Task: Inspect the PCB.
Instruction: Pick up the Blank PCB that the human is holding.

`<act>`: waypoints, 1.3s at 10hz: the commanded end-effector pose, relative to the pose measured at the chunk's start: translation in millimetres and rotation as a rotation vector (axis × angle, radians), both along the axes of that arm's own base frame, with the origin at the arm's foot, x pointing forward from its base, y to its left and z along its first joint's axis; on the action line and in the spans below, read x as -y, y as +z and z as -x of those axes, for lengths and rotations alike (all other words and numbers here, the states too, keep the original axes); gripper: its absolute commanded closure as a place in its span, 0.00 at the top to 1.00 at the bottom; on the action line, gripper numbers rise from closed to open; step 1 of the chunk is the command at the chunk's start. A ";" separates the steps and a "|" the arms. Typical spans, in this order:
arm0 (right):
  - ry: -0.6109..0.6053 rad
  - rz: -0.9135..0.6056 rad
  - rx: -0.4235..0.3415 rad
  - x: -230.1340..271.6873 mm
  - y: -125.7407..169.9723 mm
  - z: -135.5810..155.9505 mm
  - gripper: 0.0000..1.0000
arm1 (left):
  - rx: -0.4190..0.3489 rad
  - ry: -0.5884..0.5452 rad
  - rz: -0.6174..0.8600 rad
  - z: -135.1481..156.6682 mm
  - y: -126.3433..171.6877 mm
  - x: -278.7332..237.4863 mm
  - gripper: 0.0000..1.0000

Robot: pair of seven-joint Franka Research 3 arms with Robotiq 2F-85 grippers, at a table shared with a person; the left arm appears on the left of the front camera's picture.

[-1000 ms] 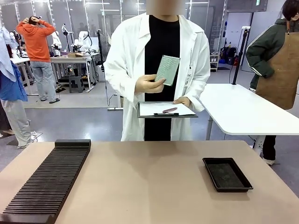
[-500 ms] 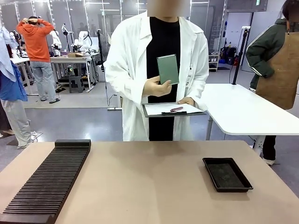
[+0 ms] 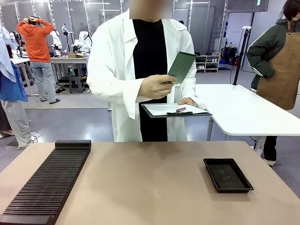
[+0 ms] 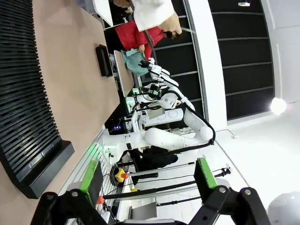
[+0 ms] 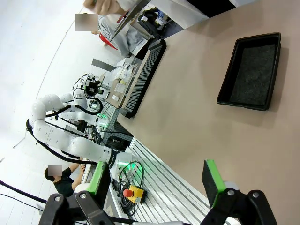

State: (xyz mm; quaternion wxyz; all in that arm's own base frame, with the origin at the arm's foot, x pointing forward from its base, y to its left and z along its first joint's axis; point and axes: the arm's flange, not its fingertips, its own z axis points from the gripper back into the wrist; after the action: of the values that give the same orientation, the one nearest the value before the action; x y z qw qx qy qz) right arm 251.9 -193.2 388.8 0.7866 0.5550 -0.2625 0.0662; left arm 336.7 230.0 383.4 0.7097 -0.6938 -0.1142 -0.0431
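The inspection itself looks to be the step in hand, and at this moment it is the person's work. Standing beyond the far edge of the table [image 3: 150, 187], the person holds the PCB [image 3: 182, 66] up at chest height, at about 1 o'clock from the table's middle and well above it. One hand [image 3: 157, 86] grips the board by its lower end. The board is tilted, its top leaning toward 1 o'clock and its green speckled face turned partly to the front camera. The other hand [image 3: 186, 101] carries a clipboard [image 3: 176, 110] just below the board, paper up, with a pen lying on it.

The left end effector [image 4: 148, 174] has its fingers wide apart with nothing between them. Its camera looks along the slotted rack [image 3: 49, 180], which lies at 8 o'clock on the table. The right end effector [image 5: 155, 180] is likewise spread and empty, back toward the table's near side. The black tray [image 3: 211, 176] sits at 4 o'clock with nothing in it.

The check seems under way rather than finished, since the board is in the hand and not set down anywhere. What follows probably depends on the person. If the board is offered, the right arm is the better placed. It would need to reach toward 1 o'clock, meet the thin board edge-on with its fingers apart, close on a bare margin, and take the weight only once the hand lets go. Whether the board belongs in the tray or the rack cannot be told.
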 end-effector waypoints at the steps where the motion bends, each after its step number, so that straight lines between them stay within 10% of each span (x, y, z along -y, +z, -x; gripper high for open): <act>1: -0.008 -0.014 0.016 0.4 1.8 -0.5 1.00 | -0.009 -0.002 -0.014 -3.9 1.3 -1.9 1.00; 13: -0.008 -0.014 0.016 0.4 1.8 -0.5 1.00 | -0.009 -0.002 -0.014 -3.9 1.3 -1.9 1.00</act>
State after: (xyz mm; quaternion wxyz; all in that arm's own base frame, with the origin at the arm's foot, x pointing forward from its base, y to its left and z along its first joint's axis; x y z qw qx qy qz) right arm 252.0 -193.2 388.9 0.7865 0.5550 -0.2628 0.0661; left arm 336.7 230.0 383.3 0.7097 -0.6938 -0.1142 -0.0431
